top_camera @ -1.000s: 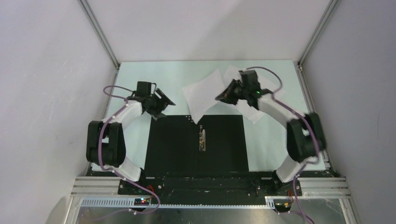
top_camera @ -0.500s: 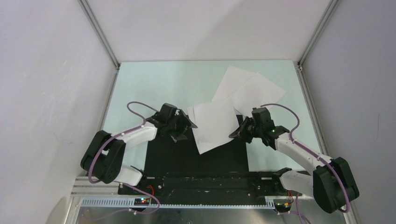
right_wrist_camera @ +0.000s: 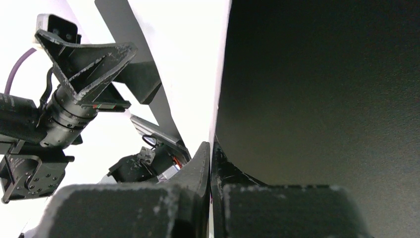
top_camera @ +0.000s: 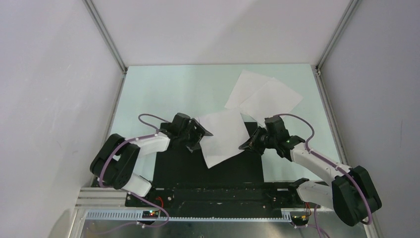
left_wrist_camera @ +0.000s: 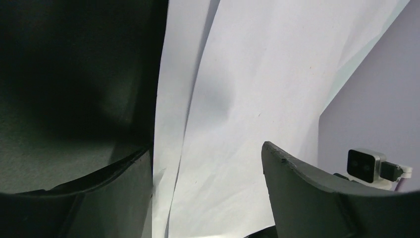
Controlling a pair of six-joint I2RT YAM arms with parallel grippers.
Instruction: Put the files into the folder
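Note:
The folder (top_camera: 178,166) lies open near the arms, black inside up; its spine clip is hidden. Two white sheets (top_camera: 223,138), one on the other, hang over the folder's far half. My right gripper (top_camera: 246,145) is shut on these sheets' right edge, and in the right wrist view its jaws (right_wrist_camera: 212,148) pinch the sheets (right_wrist_camera: 198,49) beside the black folder (right_wrist_camera: 322,89). My left gripper (top_camera: 200,133) is at the sheets' left edge. In the left wrist view it (left_wrist_camera: 208,158) is open, with the sheets (left_wrist_camera: 257,99) between the wide jaws. Two more white sheets (top_camera: 247,87) (top_camera: 275,99) lie overlapping at the back right.
Grey walls and metal frame posts (top_camera: 106,37) close in the pale green table (top_camera: 163,89) on three sides. The arms' base rail (top_camera: 218,193) runs along the near edge. The left gripper shows in the right wrist view (right_wrist_camera: 84,64).
My right gripper carried two sheets from the back of the table down over the open folder. My left gripper swung right to the sheets' left edge. The clip became covered.

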